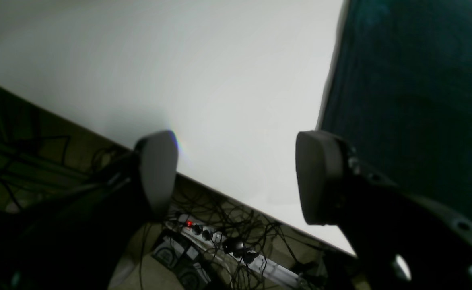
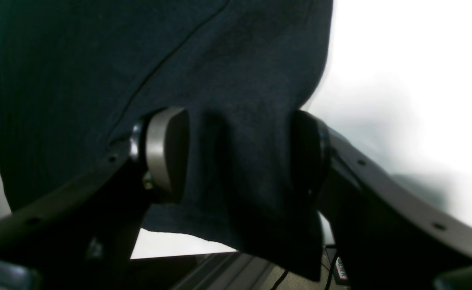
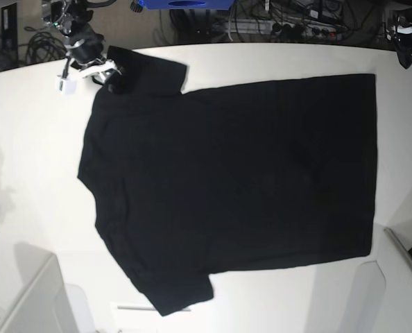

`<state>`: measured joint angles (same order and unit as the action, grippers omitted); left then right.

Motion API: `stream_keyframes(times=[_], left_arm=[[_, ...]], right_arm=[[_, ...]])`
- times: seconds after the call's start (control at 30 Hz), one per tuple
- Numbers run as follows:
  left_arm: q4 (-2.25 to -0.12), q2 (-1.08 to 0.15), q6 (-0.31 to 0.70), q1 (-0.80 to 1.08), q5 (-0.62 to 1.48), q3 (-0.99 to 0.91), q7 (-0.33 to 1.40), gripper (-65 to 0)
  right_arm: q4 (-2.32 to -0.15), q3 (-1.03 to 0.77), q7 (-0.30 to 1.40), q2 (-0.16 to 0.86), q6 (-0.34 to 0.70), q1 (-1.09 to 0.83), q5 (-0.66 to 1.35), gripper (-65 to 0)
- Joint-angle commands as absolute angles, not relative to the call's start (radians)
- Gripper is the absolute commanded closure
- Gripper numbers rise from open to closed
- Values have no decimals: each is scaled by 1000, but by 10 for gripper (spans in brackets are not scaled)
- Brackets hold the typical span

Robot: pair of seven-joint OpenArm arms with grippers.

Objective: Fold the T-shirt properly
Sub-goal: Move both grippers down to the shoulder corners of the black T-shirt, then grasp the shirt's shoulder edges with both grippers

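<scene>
Right gripper (image 2: 240,157), nearest the lens in its wrist view: jaws spread wide, a sleeve of the T-shirt (image 2: 203,76) bunched betw. the two pads but not pinched, so nothing is held yet. In the base view the T-shirt (image 3: 241,180) lies flat and unfolded on the white table (image 3: 32,146), sleeve under the right gripper (image 3: 109,71) at the far edge. Left gripper (image 1: 236,177): jaws also well apart, empty, hovering over the bare table (image 1: 203,76) at its edge, with the shirt's hem just beside its one finger.

Step in hand, by judgement: first grasp, no fold made. Next move calls for the right jaws to close on the sleeve cloth, and the left to shift sideways onto the hem before closing.

Surroundings: power strip (image 1: 203,233) and tangled cables below the left jaws, off the table; nothing on the cloth obstructs a fold.
</scene>
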<state>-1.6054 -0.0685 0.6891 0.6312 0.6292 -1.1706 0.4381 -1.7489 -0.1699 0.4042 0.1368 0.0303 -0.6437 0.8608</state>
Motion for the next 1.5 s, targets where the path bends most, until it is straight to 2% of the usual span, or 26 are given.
stream_keyframes(times=[0.0,0.33,0.4,0.53,0.7,0.8,1.17,1.47], left_arm=[[-1618,-81,698,642,648,-1159,415,-434],[-1618,-82,698,622,642,-1024,415,-434],[-1618,-82,698,621,645,-1024,415,-434],[-1618,-84,698,619,645,-1024,415,-434],[-1563,-88,698,587,647,-1027,472,-434],[-1535,-88,698,561,644,-1032,547,-434],[-1524,-88,698,527,638,-1023,550,-434],[-1478,-87,698,515,638,-894,550,-434]], right_arm=[[-1738,-162,463,139,4,-657,843,-369],[-1735,-116,461,143,4,-648,843,-359],[-1719,-116,461,143,4,-644,843,-296],[-1658,-114,461,143,4,-624,843,-89],[-1620,-117,461,142,4,-608,843,-3],[-1618,-117,461,143,4,-608,843,0],[-1618,-117,461,143,4,-611,843,0],[-1626,-117,461,143,4,-615,843,0]])
